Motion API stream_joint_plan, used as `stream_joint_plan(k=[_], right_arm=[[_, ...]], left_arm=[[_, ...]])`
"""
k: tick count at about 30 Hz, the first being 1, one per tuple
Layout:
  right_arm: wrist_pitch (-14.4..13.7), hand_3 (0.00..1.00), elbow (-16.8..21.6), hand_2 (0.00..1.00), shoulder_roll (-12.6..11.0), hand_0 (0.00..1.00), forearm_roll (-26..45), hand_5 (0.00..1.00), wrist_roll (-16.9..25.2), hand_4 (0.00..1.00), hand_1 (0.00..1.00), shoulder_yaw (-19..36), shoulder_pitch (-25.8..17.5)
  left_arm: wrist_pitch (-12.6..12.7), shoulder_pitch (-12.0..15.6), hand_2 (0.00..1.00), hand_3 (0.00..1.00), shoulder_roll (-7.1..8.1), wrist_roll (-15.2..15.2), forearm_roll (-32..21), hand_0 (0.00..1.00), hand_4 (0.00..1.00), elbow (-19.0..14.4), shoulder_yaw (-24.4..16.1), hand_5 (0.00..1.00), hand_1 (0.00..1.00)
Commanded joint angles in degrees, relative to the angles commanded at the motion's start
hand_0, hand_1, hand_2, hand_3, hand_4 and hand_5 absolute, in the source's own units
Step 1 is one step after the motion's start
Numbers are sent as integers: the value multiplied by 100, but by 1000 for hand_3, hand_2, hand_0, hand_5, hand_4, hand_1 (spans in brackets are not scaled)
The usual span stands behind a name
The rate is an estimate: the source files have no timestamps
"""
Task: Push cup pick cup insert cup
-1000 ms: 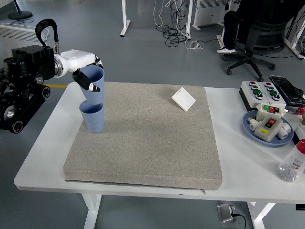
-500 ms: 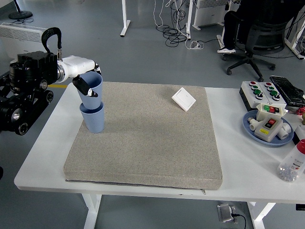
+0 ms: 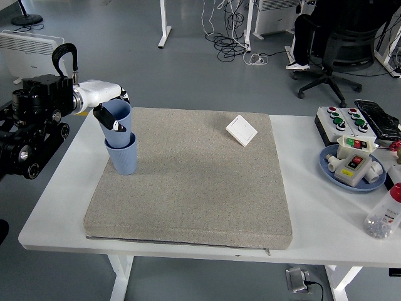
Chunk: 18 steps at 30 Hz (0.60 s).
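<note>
Blue upper cup (image 3: pixel 116 119), clasped by the left hand (image 3: pixel 108 111), sits partly nested in the lower cup (image 3: pixel 123 155), axis leaning left of vertical.

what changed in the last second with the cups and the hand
The left hand, gripping the upper blue cup throughout, lowered it deeper into the lower blue cup standing on the grey mat, and the arm drew slightly left. The lower cup, the white switch plate and the items at the table's right stayed put.
</note>
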Motion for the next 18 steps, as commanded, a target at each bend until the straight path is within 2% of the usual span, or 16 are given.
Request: stream_joint_plan(k=[6,7,12,13,18], right_arm=[[1,555,0,642,-1,754,-10,469,-3,74,624,-8,-5],[0,556,0,642,-1,754,-11,468,-3,75,625,-9,-6],[-1,556,0,642,0,754,-6,468,-4,75,625,-17,-14],[-1,556,0,643,0,754,-8,467,-4,74,625,-17,-14],[-1,556,0,643,-3,754,-4,467,-2,74,625,-25,-17]], left_arm=[[105,21,674,591,-35,-86,-56,477,578,94,-18,2,588],[118,23,715,700,-40,-94,-57,418,718,104,-18,89,586],[187,33,715,700,-65,-134,-41,418,718,138,-19,89,586],[199,32,793,766,-72,-143,-31,574,854,150,-22,288,699],[243,37,793,766,-96,-163,76,574,854,225,-75,288,699]])
